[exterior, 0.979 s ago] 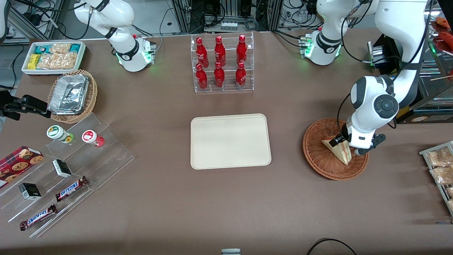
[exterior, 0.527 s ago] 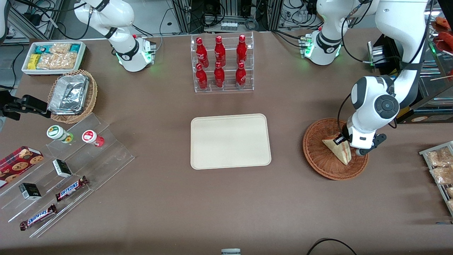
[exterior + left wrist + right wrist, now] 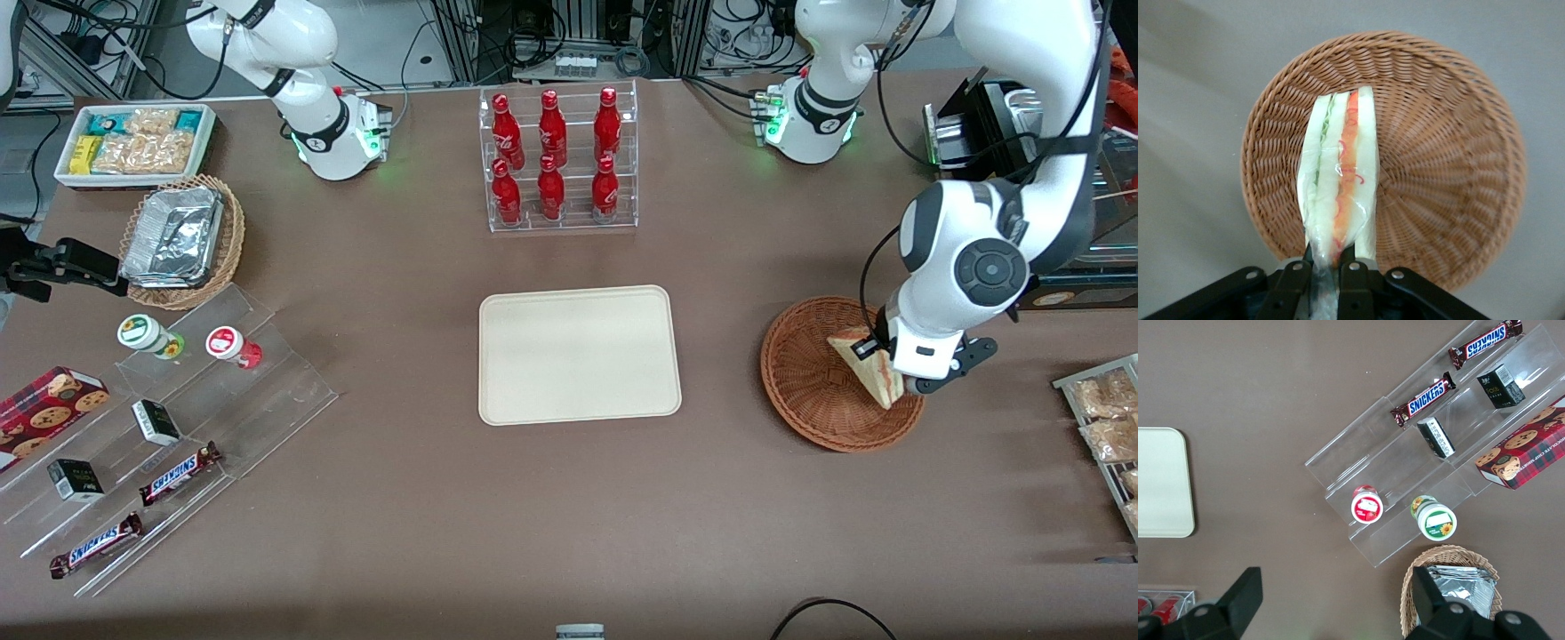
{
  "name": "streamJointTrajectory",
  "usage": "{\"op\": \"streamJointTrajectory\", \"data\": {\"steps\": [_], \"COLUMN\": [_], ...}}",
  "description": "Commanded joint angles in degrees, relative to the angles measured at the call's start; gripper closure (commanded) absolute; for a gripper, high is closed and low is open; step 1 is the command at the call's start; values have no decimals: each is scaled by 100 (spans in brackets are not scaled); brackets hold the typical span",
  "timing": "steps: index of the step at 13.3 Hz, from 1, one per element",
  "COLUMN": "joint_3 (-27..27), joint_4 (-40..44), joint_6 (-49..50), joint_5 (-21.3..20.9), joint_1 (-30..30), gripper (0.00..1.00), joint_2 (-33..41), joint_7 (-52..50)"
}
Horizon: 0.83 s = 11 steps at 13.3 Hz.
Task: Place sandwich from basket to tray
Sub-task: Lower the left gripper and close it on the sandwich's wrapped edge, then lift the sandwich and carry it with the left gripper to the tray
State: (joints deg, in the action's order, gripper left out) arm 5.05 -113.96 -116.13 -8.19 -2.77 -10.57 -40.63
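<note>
The sandwich (image 3: 869, 364) (image 3: 1339, 180) is a pale wedge in clear wrap, with red, orange and green filling along its cut edge. My left gripper (image 3: 889, 363) (image 3: 1330, 267) is shut on one end of it. The wedge hangs lifted above the reddish-brown wicker basket (image 3: 813, 378) (image 3: 1438, 173), over the part of the bowl toward the working arm's end. The cream rectangular tray (image 3: 580, 354) (image 3: 1161, 483) lies flat at the table's middle, toward the parked arm from the basket, with nothing on it.
A clear rack of red bottles (image 3: 558, 160) stands farther from the front camera than the tray. A wire rack of snack packets (image 3: 1107, 418) sits at the working arm's table end. A foil-filled tan basket (image 3: 182, 240) and a clear stepped stand (image 3: 160, 427) occupy the parked arm's end.
My gripper has risen with the sandwich and shifted slightly toward the working arm's end. The wedge has come up off the basket floor.
</note>
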Motion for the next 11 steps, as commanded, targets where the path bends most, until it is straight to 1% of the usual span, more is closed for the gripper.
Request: {"op": "streamJointTrajectory", "data": {"steps": [1,3,5,8,11], "joint_3": [328,609,795,857,857], "joint_4": [899,1514,1876,2088,2465], "joint_6": [957,1555,1786,1910,1910], "joint_5": [-122,-104,-34,-52,-34], "joint_1": [-57,-57,-171,-679,-1251], "gripper": [100,100,100,100,100], "joint_2": [-15,-41,-50,-59,-356], "joint_7": [-138,-173,-190,-146,-182]}}
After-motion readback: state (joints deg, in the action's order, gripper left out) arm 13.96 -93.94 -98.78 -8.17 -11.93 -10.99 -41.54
